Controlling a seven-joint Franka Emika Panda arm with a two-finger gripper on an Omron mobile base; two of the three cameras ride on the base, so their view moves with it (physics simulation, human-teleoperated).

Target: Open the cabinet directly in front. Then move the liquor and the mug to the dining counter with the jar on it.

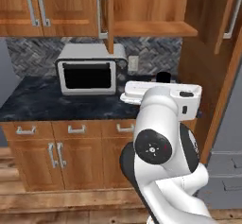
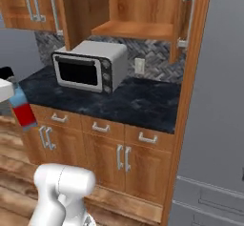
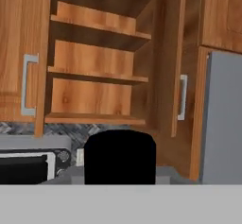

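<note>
1. Gripper [image 2: 5,87] first, operator: your white two-finger hand sits at the far left edge of the right base view, jaws clamped on the small squarish liquor bottle with blue upper body and red lower band [image 2: 21,107].
2. You've got that bottle hanging in open air, off the counter's left end, in front of the lower drawers and touching nothing but the hand.
3. Look down the hand view and the bottle's black cap [image 3: 120,157] looms large at bottom centre, right where the fingertips would rise.
4. Beyond it, the reddish-brown wooden wall cabinet [image 3: 97,79] stands open, one door swung wide, 3 wooden shelves showing and a long grey bar handle on that door.
5. From the left base view, your arm's white body is in the foreground, level with the black marbled countertop [image 1: 42,100].
6. On that countertop sits the silver toaster oven with a dark glass door [image 1: 89,70], below the closed door left of the cabinet and well apart from your bottle.
7. Brown lower cabinet fronts with silver handles [image 2: 102,153] run beneath.
</note>
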